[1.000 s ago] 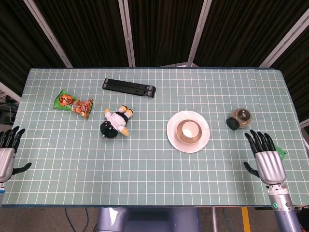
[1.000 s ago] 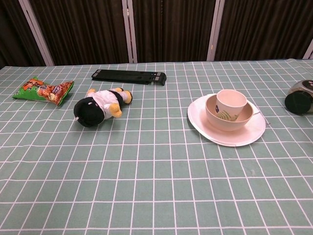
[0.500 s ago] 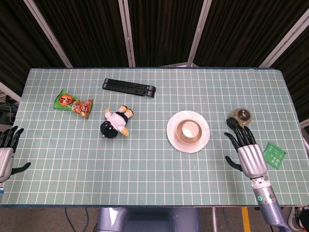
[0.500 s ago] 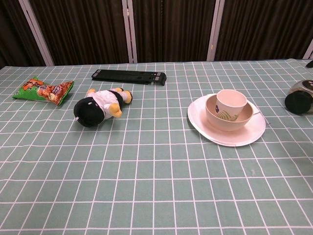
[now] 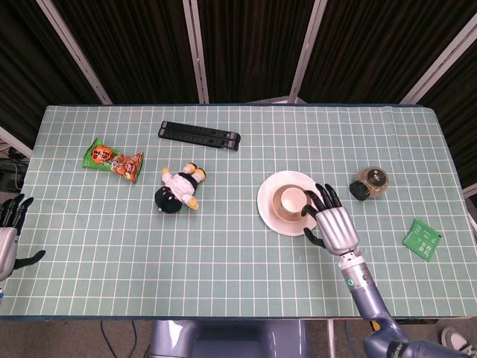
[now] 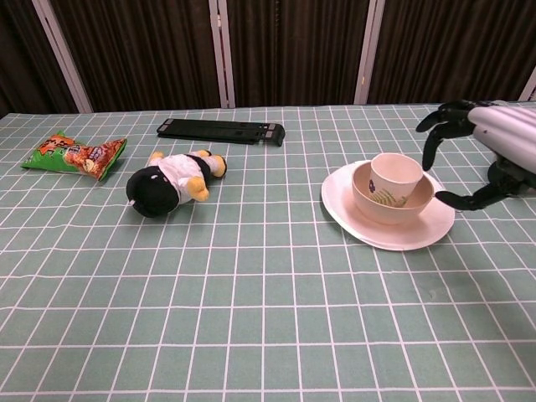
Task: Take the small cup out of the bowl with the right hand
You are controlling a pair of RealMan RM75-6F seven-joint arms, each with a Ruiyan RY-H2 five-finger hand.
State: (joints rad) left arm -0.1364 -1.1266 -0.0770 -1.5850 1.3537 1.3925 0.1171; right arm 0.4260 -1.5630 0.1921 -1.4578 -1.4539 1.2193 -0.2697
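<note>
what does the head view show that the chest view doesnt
Only the head view shows the left hand, open at the table's near left edge, the green packet at the right, and the dark-lidded jar beside the plate.

Only the chest view shows the printed pattern on the outside of the cup and the small cup standing above the bowl's rim.

Both show the right hand open beside the cup without touching it, the plate, the plush toy, the snack bag and the black stand.
</note>
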